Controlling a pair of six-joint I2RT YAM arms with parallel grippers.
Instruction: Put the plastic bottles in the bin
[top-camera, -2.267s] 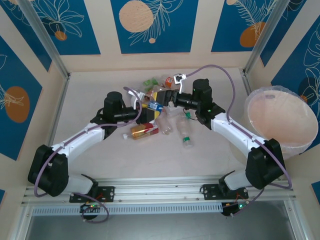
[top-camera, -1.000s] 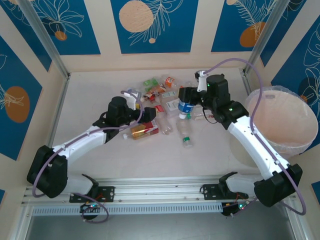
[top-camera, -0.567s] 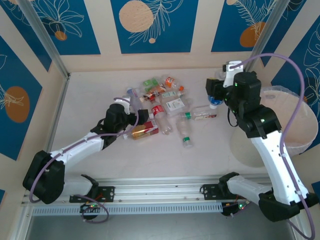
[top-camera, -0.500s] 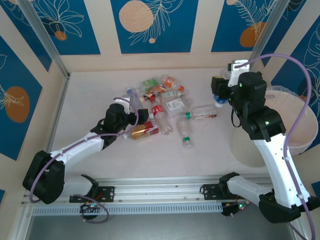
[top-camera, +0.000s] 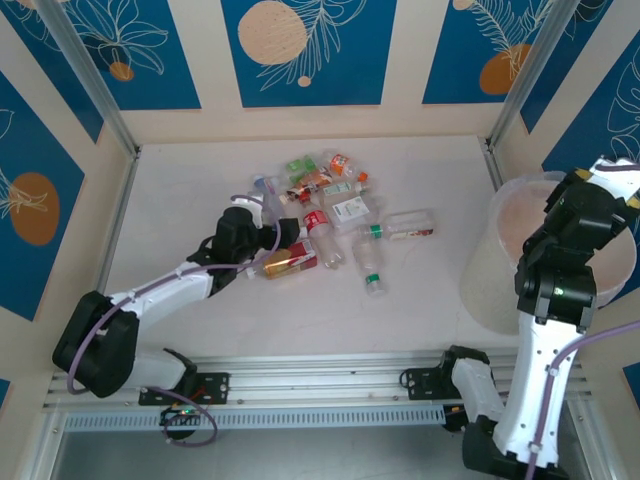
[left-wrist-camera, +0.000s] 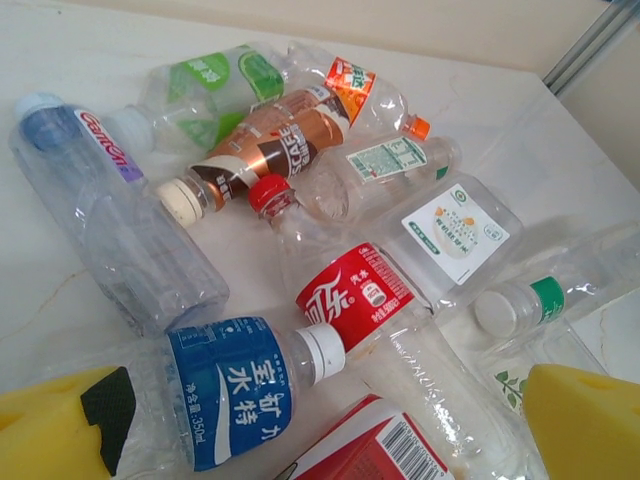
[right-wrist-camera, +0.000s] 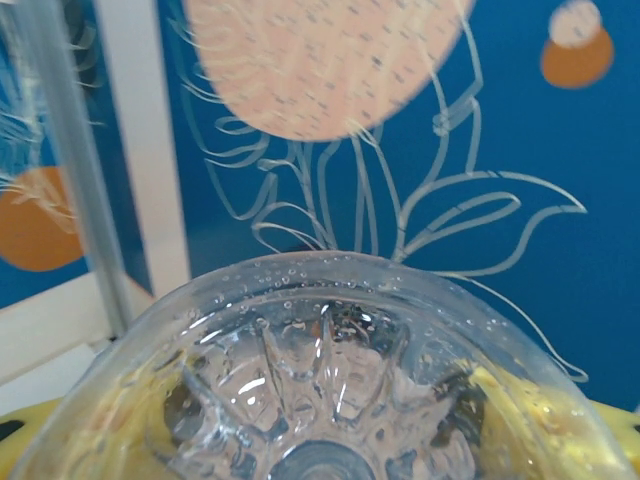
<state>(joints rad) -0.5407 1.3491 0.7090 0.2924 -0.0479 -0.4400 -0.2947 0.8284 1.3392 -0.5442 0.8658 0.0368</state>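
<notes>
Clamping a clear plastic bottle (right-wrist-camera: 320, 370) with a star-ribbed base, my right gripper (right-wrist-camera: 315, 440) hangs above the round, translucent bin (top-camera: 492, 285). My left gripper (left-wrist-camera: 320, 430) stands wide apart over crinkled, glossy-labelled bottles (left-wrist-camera: 345, 300) heaped on the pale table (top-camera: 200, 180).

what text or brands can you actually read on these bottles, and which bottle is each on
"Cestbon": clear blue-capped plastic bottle, on its white and purple strip.
"宝矿力水特" and "350ml": blue-labelled clear plastic bottle.
Too blurred or small to read: the white script on the red-labelled bottle, the brown-labelled bottle, the white-labelled square bottle, and the remaining labels.
</notes>
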